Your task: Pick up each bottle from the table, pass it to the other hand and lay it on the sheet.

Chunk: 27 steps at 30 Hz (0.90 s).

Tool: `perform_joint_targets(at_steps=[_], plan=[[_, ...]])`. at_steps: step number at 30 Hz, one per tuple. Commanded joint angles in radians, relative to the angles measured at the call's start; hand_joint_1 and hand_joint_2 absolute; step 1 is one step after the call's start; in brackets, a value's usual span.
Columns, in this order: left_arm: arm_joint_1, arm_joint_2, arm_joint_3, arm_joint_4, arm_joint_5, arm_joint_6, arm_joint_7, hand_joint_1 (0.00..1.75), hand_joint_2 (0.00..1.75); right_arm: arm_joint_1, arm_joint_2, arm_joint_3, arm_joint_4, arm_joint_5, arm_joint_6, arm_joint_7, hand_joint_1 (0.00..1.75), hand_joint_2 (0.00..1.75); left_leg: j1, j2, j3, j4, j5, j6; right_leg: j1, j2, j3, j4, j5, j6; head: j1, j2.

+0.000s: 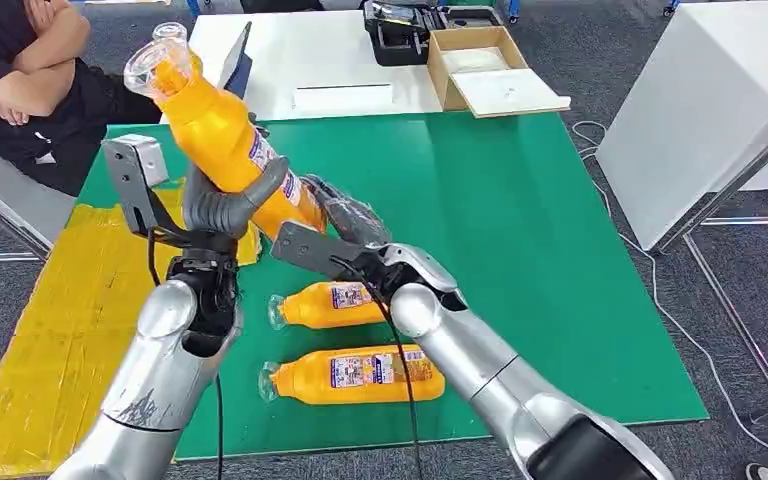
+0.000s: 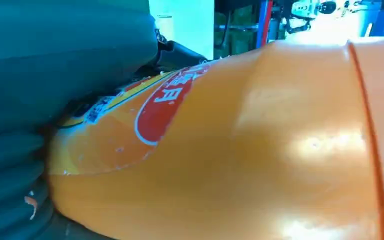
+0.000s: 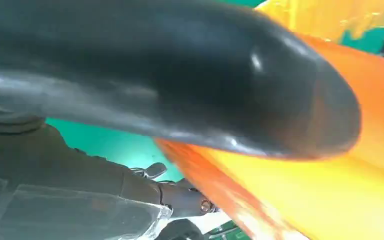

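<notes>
An orange bottle (image 1: 215,130) with a clear cap is held up, tilted, its cap toward the far left. My left hand (image 1: 225,205) grips its middle, the grey thumb wrapped across the label. My right hand (image 1: 345,218) is open at the bottle's base on the right. In the left wrist view the orange bottle (image 2: 260,150) lies against my left hand (image 2: 40,75). In the right wrist view my right hand's thumb (image 3: 180,75) lies over the bottle (image 3: 330,190). Two more orange bottles (image 1: 332,303) (image 1: 360,375) lie on the green mat (image 1: 500,200). The yellow sheet (image 1: 70,310) lies at the left.
A person (image 1: 30,70) with folded arms sits at the far left. Behind the mat, a white table (image 1: 330,60) carries a cardboard box (image 1: 480,65) and a black case (image 1: 400,35). A white panel (image 1: 700,110) stands at the right.
</notes>
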Motion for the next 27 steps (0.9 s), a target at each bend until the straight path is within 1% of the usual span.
perform_joint_targets(at_steps=[1,2,4,5,7,8,9,10,12,13,14,17,19,20,21,22,23,26,27], plan=[[-0.002,0.052,0.092,-0.021,-0.022,-0.03,-0.022,1.75,1.75,0.065,-0.119,-0.098,-0.017,0.065,0.008,-0.028,0.0,0.0,0.0,-0.003,0.004,-0.001,0.0,-0.003,0.0,-0.004,0.005,-0.002,-0.001,-0.001,0.0,0.0],[0.005,0.057,0.101,-0.026,-0.03,-0.032,-0.024,1.75,1.75,0.081,-0.127,-0.121,-0.038,0.084,-0.005,-0.019,0.0,0.0,0.0,-0.002,0.002,-0.001,0.0,-0.002,0.0,-0.003,0.003,-0.001,-0.001,0.0,0.0,0.0],[0.029,0.084,0.131,-0.046,-0.069,-0.018,-0.038,1.75,1.75,0.134,-0.17,-0.177,-0.109,0.096,-0.019,-0.02,0.0,0.0,0.0,-0.001,0.002,0.0,0.0,-0.002,0.0,-0.003,0.003,-0.001,-0.001,0.0,0.0,0.0],[0.048,0.109,0.167,-0.058,-0.139,0.008,-0.051,1.75,1.75,0.184,-0.202,-0.23,-0.181,0.11,-0.023,-0.023,0.0,0.0,0.0,-0.002,0.004,-0.001,-0.001,-0.003,0.0,-0.004,0.005,-0.001,-0.001,-0.001,0.0,0.0],[0.069,0.134,0.227,-0.065,-0.358,0.092,-0.088,1.75,1.75,0.261,-0.246,-0.3,-0.296,0.129,-0.004,-0.03,0.0,0.0,0.0,-0.003,0.006,-0.002,-0.001,-0.004,0.0,-0.005,0.007,-0.002,-0.002,-0.001,0.0,0.0],[0.09,0.164,0.268,-0.06,-0.491,0.138,-0.089,1.75,1.75,0.311,-0.275,-0.343,-0.37,0.127,0.0,-0.047,0.0,0.0,0.0,-0.003,0.003,-0.002,0.0,-0.002,0.0,-0.005,0.004,-0.002,-0.001,-0.001,0.0,0.0],[0.101,0.18,0.284,-0.052,-0.555,0.159,-0.097,1.75,1.75,0.334,-0.285,-0.363,-0.402,0.111,0.01,-0.056,0.0,0.0,0.0,-0.005,0.005,-0.003,-0.001,-0.003,0.0,-0.007,0.007,-0.002,-0.002,-0.001,0.0,0.0],[0.115,0.192,0.321,-0.035,-0.603,0.162,-0.12,1.75,1.75,0.369,-0.299,-0.393,-0.449,0.101,0.023,-0.063,0.0,0.0,0.0,-0.003,0.004,-0.002,-0.001,-0.003,0.0,-0.004,0.005,-0.002,-0.002,-0.001,0.0,0.0],[0.128,0.223,0.345,0.033,-0.765,0.203,-0.133,1.75,1.75,0.435,-0.316,-0.443,-0.537,0.094,0.025,-0.072,0.0,0.0,0.0,-0.003,0.008,-0.003,-0.003,-0.005,0.0,-0.006,0.009,-0.002,-0.004,-0.001,0.0,0.0],[0.128,0.22,0.353,0.05,-0.769,0.204,-0.145,1.75,1.75,0.448,-0.318,-0.451,-0.555,0.095,0.032,-0.072,0.0,0.0,-0.001,-0.002,0.005,-0.003,-0.001,-0.003,-0.001,-0.004,0.005,-0.001,-0.002,-0.001,0.0,0.0],[0.128,0.22,0.353,0.05,-0.769,0.204,-0.145,1.75,1.75,0.448,-0.318,-0.451,-0.555,0.095,0.032,-0.072,0.0,0.0,-0.001,-0.003,0.007,-0.003,-0.002,-0.004,0.0,-0.005,0.007,-0.002,-0.003,-0.001,0.0,0.0],[0.123,0.209,0.349,0.055,-0.771,0.205,-0.15,1.75,1.75,0.445,-0.31,-0.447,-0.556,0.097,0.036,-0.07,0.0,0.0,0.0,-0.003,0.001,-0.001,-0.001,-0.002,0.0,-0.004,0.001,0.0,-0.001,-0.001,0.0,0.0],[0.122,0.207,0.346,0.051,-0.774,0.206,-0.15,1.75,1.75,0.441,-0.307,-0.445,-0.549,0.098,0.037,-0.069,0.0,0.0,0.0,-0.001,0.004,0.0,-0.002,-0.005,0.0,-0.004,0.004,0.001,-0.002,-0.001,0.0,0.0],[0.118,0.225,0.323,0.068,-0.891,0.233,-0.105,1.75,1.75,0.442,-0.306,-0.446,-0.553,0.1,0.036,-0.069,0.0,0.0,0.0,0.0,0.0,-0.001,-0.001,-0.002,0.0,-0.002,0.001,0.0,-0.001,0.0,0.0,0.0],[0.122,0.228,0.32,0.077,-0.932,0.236,-0.091,1.75,1.75,0.453,-0.309,-0.451,-0.567,0.097,0.037,-0.069,0.0,0.0,0.0,0.0,0.002,0.0,-0.001,-0.003,0.0,-0.002,0.002,0.0,-0.001,-0.001,0.0,0.0],[0.126,0.224,0.326,0.103,-0.934,0.219,-0.076,1.75,1.75,0.473,-0.317,-0.458,-0.596,0.085,0.046,-0.068,0.0,0.0,0.0,-0.001,0.004,0.0,-0.001,-0.004,0.0,-0.004,0.004,0.0,-0.002,-0.001,0.0,0.0],[0.132,0.225,0.325,0.137,-0.919,0.197,-0.069,1.75,1.75,0.498,-0.333,-0.464,-0.625,0.067,0.056,-0.077,0.0,0.0,0.0,-0.002,0.002,-0.002,0.0,-0.002,-0.001,-0.004,0.002,-0.001,-0.001,-0.001,0.0,0.0],[0.141,0.239,0.303,0.216,-0.919,0.195,-0.099,1.75,1.75,0.54,-0.372,-0.458,-0.667,0.024,0.069,-0.1,0.0,0.0,-0.001,-0.003,0.003,-0.002,0.0,-0.002,-0.001,-0.004,0.003,-0.001,-0.001,-0.001,0.0,0.0],[0.14,0.241,0.296,0.238,-0.916,0.195,-0.107,1.75,1.75,0.556,-0.382,-0.452,-0.684,0.017,0.069,-0.102,0.0,0.0,-0.001,-0.004,0.007,-0.003,-0.002,-0.005,-0.001,-0.007,0.008,-0.002,-0.003,-0.001,0.0,0.0]])
